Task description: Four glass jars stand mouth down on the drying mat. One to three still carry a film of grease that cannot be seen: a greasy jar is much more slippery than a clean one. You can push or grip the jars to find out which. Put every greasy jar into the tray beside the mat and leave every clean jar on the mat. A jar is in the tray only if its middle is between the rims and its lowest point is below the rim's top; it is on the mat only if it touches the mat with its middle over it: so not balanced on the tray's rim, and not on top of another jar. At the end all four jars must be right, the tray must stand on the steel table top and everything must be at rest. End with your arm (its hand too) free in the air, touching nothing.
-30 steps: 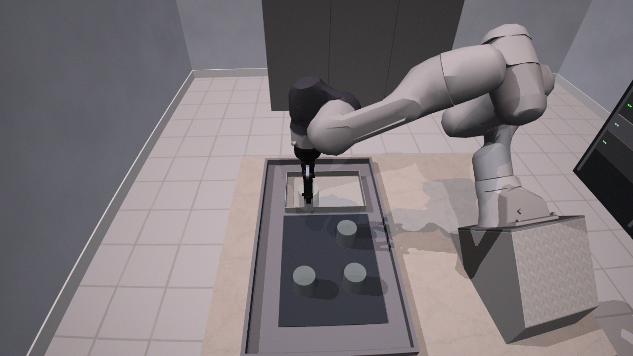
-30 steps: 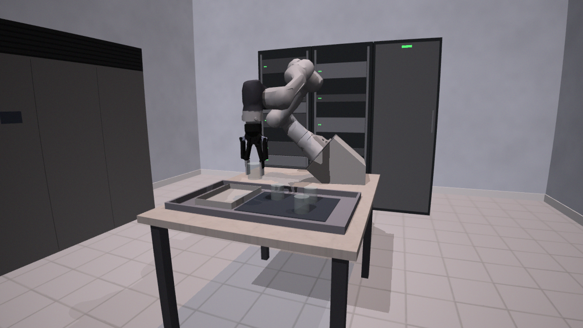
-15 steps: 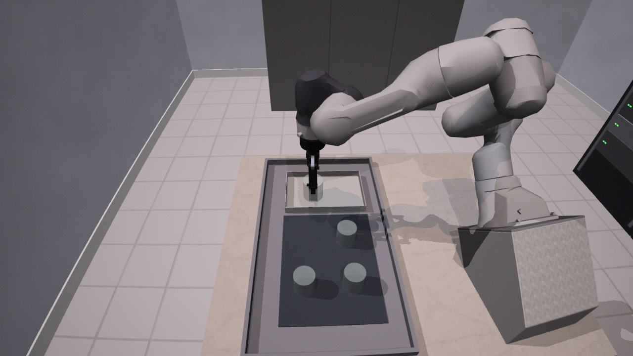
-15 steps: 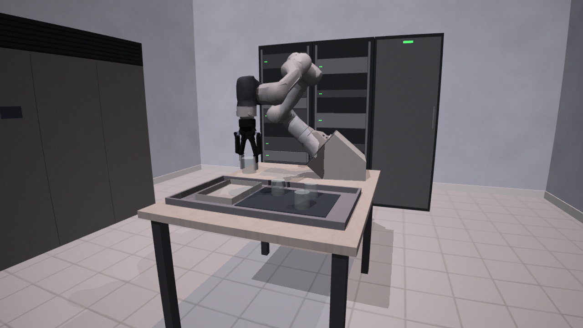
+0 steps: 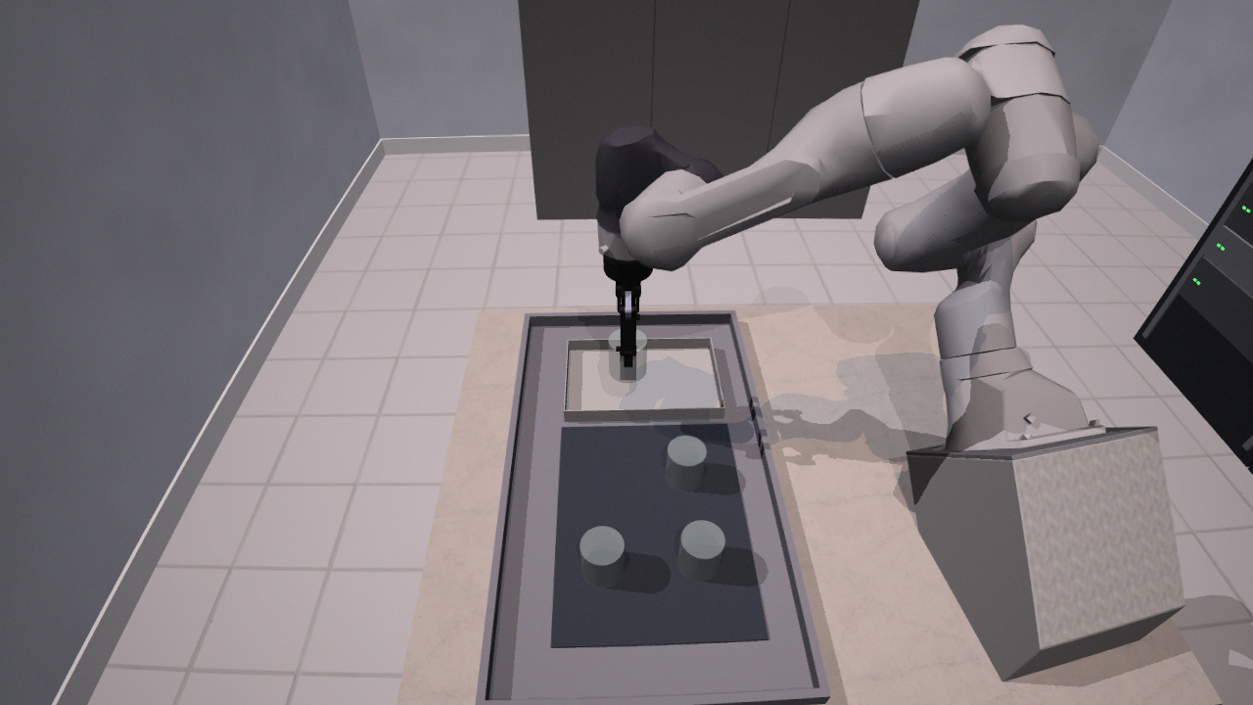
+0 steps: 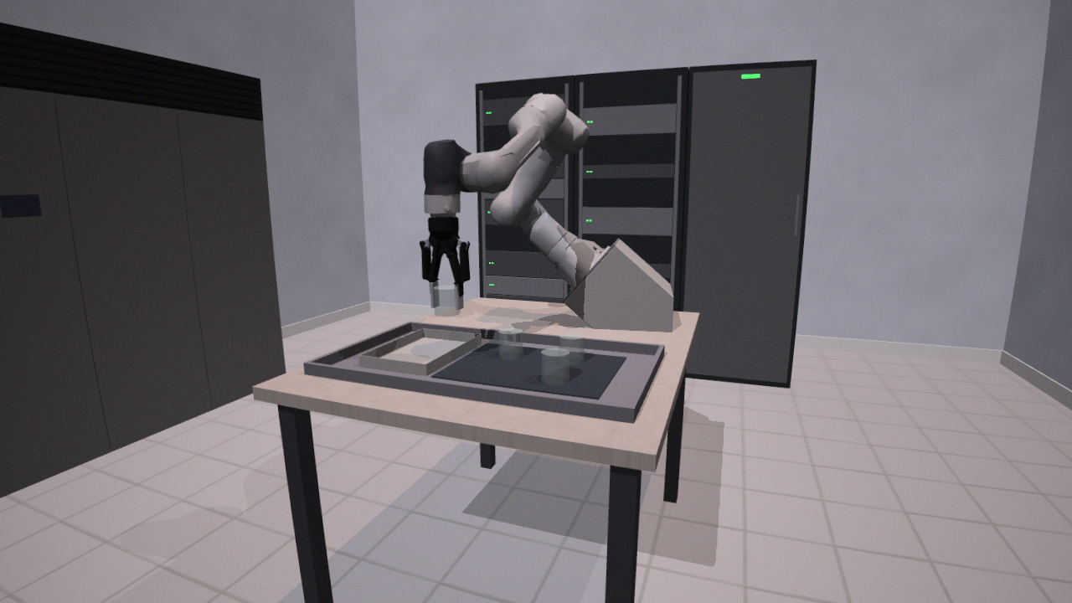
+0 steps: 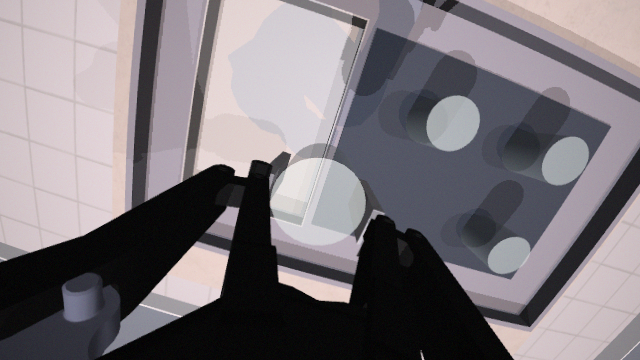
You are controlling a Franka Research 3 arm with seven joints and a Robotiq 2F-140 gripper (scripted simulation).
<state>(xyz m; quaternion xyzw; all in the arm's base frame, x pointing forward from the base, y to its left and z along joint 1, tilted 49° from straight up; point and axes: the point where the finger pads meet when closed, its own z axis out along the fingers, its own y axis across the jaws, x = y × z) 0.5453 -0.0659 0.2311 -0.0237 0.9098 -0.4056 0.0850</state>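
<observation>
Above the tray (image 5: 643,414) (image 6: 397,366) (image 7: 204,90), a fragile, possibly slippery jar (image 5: 636,368) (image 6: 445,299) (image 7: 318,201) is pinched by the gripper (image 5: 627,352) (image 6: 446,291) (image 7: 320,179), best gripped mid-wall.

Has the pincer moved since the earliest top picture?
Yes: in the top view, the pincer now appears farther up the image and slightly right, against the tray.
</observation>
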